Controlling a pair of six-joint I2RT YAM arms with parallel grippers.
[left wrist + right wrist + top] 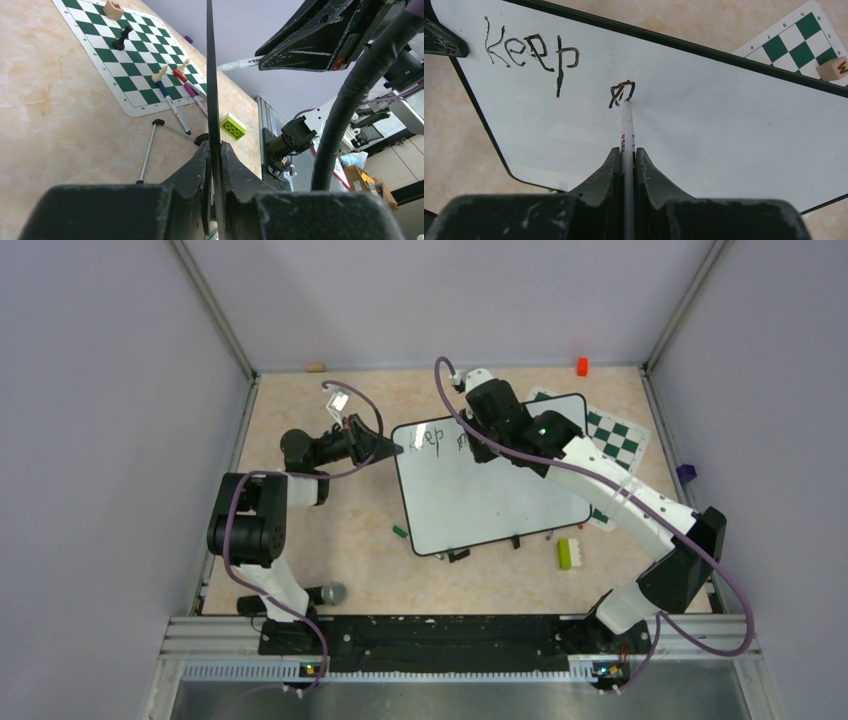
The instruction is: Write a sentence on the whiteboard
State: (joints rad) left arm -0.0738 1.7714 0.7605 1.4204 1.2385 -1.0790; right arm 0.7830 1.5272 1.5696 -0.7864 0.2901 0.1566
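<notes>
The whiteboard (500,495) is held up above the middle of the table, over part of the chess mat. Dark marker writing (531,52) reads "Keep", with the start of a letter (621,92) to its right. My right gripper (627,152) is shut on a white marker (626,135); its tip touches the board at that letter. My left gripper (215,150) is shut on the whiteboard's upper left edge (210,75), seen edge-on as a thin black line. In the top view the left gripper (388,449) sits at the board's corner and the right gripper (478,445) is over the writing.
A green-and-white chess mat (615,435) with pieces lies right of the board. A lime brick (564,553), loose markers (172,105), a thin metal rod (149,150), a red block (582,366) and a purple piece (685,473) lie around. Walls enclose the table.
</notes>
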